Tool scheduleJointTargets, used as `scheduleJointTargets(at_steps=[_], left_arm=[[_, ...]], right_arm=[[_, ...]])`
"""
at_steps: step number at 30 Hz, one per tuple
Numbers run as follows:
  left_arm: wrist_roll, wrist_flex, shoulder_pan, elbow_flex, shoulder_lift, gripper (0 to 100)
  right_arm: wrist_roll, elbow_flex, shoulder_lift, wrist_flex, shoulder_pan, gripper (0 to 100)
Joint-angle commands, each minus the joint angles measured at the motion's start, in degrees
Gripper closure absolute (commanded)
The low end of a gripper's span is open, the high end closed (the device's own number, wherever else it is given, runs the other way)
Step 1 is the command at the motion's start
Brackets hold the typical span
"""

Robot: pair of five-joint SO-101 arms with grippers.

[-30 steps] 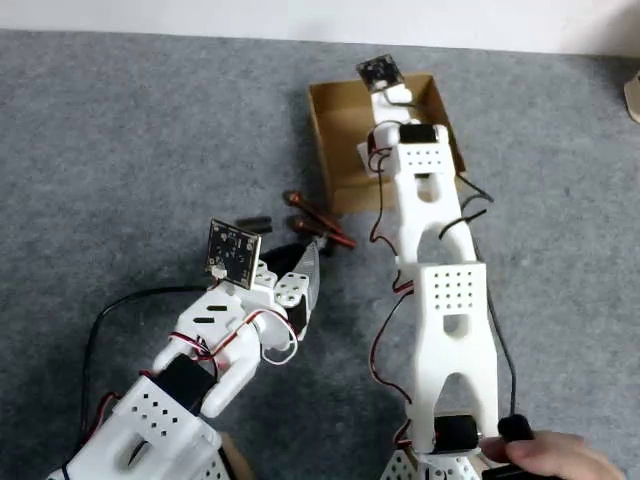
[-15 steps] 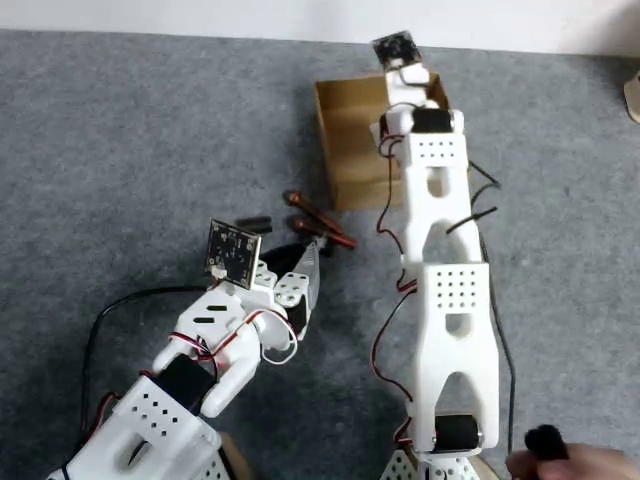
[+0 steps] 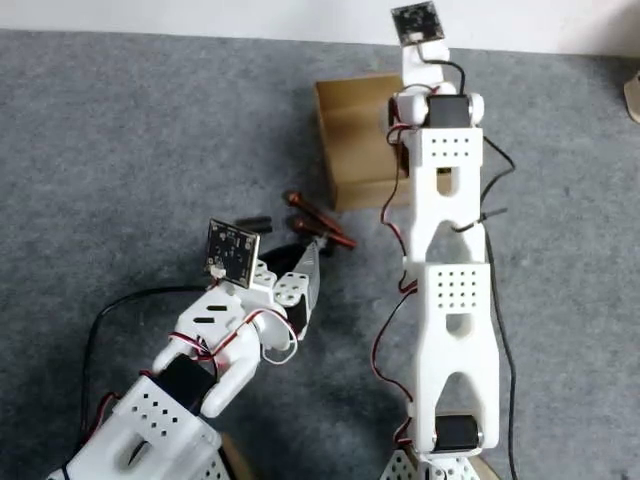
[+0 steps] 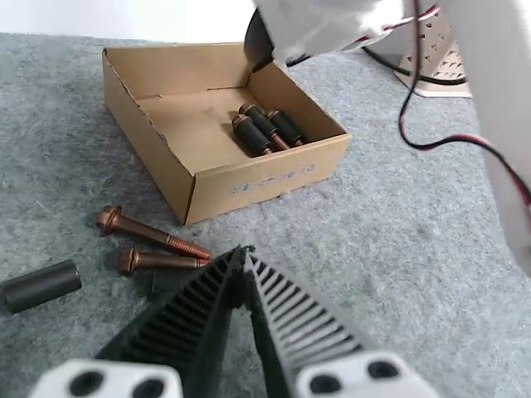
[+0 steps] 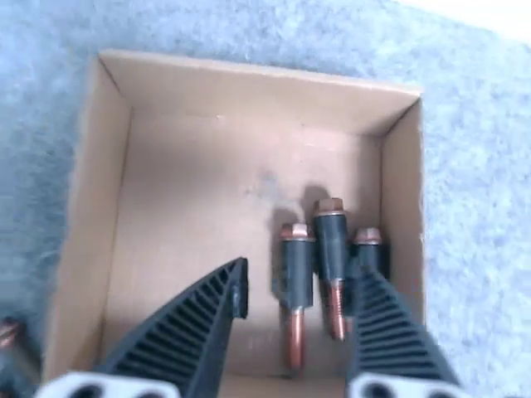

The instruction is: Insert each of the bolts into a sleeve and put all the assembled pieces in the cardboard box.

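Right claw (image 5: 300, 280) is partly open, nothing between its ribbed black fingers, and it hangs right above the open cardboard box (image 5: 249, 71)! Down on the box floor lie three assembled pieces (image 5: 328, 240), side by side against one wall: copper heads at one end, black sleeves round the middle, threaded tips poking out the other end. The third is partly hidden behind one finger of the claw. From the high view, the right arm (image 3: 447, 290) is stretched out long across the grey carpet (image 3: 130, 150), reaching over the box. Over to the left claw (image 4: 242, 259): fingers pressed together tip to tip, gripping nothing, held low over the carpet just short of the box's near wall. Whether the tips touch the carpet, I cannot tell. Right in front of it, two loose bolts (image 4: 158, 247) lie on the carpet, close together with heads pointing the same way and threaded ends near the claw's tips. Past them, away from the box, one bare black sleeve (image 4: 40, 285) lies on its side, apart from both bolts. Three in the box, two bolts and two sleeves out on the floor, one sleeve partly hidden behind the left claw!
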Motion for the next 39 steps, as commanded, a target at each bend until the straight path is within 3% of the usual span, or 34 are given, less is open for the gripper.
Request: scheduleJointTargets(at_steps=[1, 10, 14, 19, 27, 35, 39], left_arm=[[0.88, -1.32, -0.66, -0.75, -1.19, 99], [5.45, 2.55, -0.75, -4.97, 0.75, 99], [7.82, 9.14, -2.33, -13.14, 10.42, 99], [11.43, 10.29, -8.22, -22.90, 26.51, 99], [17.14, 25.41, -9.45, -38.73, 37.05, 99], [17.14, 26.37, -9.54, -40.84, 40.57, 99], [17.14, 26.46, -9.36, -41.01, 42.07, 99]], right_arm=[[-1.32, -6.37, -1.36, 4.70, -1.10, 86.7], [-5.01, -9.19, -5.93, 14.11, 0.04, 86.7], [-8.09, -9.01, -9.63, 14.29, 1.45, 86.7], [-10.20, -8.13, -11.56, 14.37, 3.30, 86.7], [-12.13, -1.63, -11.65, 14.37, 3.21, 86.7], [-11.96, -0.66, -13.32, 14.37, 2.77, 86.7], [-12.13, 9.54, -19.74, 14.29, 2.33, 86.7]])
